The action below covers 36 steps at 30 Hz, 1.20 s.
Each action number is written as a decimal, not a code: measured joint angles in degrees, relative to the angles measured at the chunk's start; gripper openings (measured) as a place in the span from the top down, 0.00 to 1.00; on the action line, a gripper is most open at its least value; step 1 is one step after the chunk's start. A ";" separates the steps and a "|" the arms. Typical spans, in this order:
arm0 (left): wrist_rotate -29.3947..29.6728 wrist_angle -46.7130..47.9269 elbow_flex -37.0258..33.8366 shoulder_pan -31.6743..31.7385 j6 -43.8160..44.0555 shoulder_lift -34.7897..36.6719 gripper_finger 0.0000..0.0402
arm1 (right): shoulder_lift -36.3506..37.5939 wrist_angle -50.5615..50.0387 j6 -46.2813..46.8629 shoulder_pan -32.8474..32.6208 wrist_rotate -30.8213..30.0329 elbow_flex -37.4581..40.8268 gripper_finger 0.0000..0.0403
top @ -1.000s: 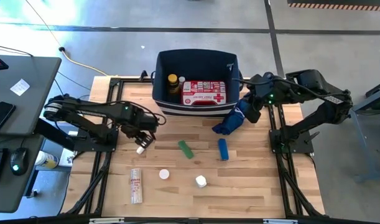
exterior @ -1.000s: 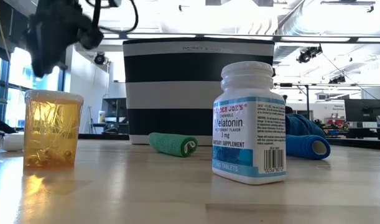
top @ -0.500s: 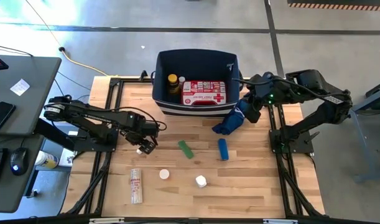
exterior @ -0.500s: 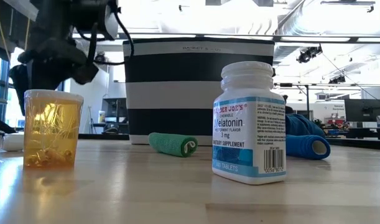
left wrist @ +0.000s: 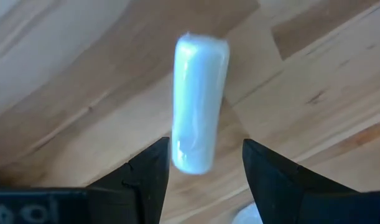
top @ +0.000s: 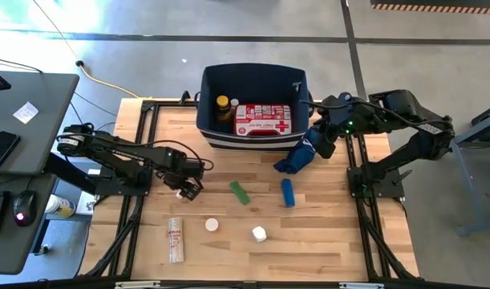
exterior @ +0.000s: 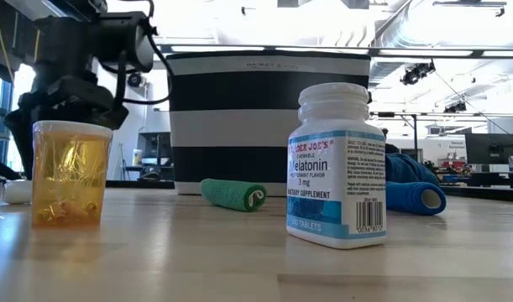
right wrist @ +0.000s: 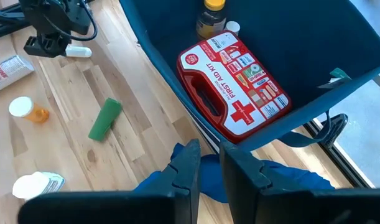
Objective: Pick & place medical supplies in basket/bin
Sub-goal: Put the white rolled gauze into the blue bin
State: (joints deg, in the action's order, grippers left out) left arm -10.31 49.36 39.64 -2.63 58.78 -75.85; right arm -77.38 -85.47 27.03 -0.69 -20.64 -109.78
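Note:
The navy bin stands at the table's far middle. It holds the red-and-white first aid pouch and an amber bottle. My left gripper is open and low over a small white tube lying flat on the wood, one finger on each side of its end. In the high view it is at the table's left. My right gripper is at the bin's right near corner, nearly shut and empty, high above the royal-blue fabric bundle. My right gripper holds nothing; the royal-blue bundle lies well below the two fingers. They come slanting down from the table's right. The bundle rests on the table beside the bin's front wall.
On the near half of the table lie a green roll, a blue roll, a white pill bottle, an amber vial with a white cap and a flat pale packet. Bare wood lies between them.
My left gripper has come down and moved slightly toward the near edge, ending over the white tube with its fingers around it. The tube has stayed where it lay. My right arm has kept still.

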 joint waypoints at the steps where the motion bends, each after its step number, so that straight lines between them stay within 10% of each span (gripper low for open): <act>1: 0.51 -0.28 0.00 0.00 0.00 0.00 0.42 | 0.00 0.00 0.02 0.00 0.02 0.00 0.87; 17: 2.14 -1.29 0.00 0.00 -6.21 -7.50 0.44 | 0.00 -0.02 -0.29 1.97 0.83 0.00 0.87; 28: -1.20 -3.07 0.09 0.02 -7.70 -7.45 0.83 | 0.00 -0.02 -0.48 1.97 0.63 0.00 0.87; 36: -6.59 2.48 7.84 0.00 -11.73 -6.26 0.83 | 0.00 -0.02 -0.48 1.97 -0.09 0.00 0.87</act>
State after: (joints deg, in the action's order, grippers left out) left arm -16.91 51.84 47.48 -2.63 47.05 -82.11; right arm -77.38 -85.49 26.55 1.28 -20.73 -109.78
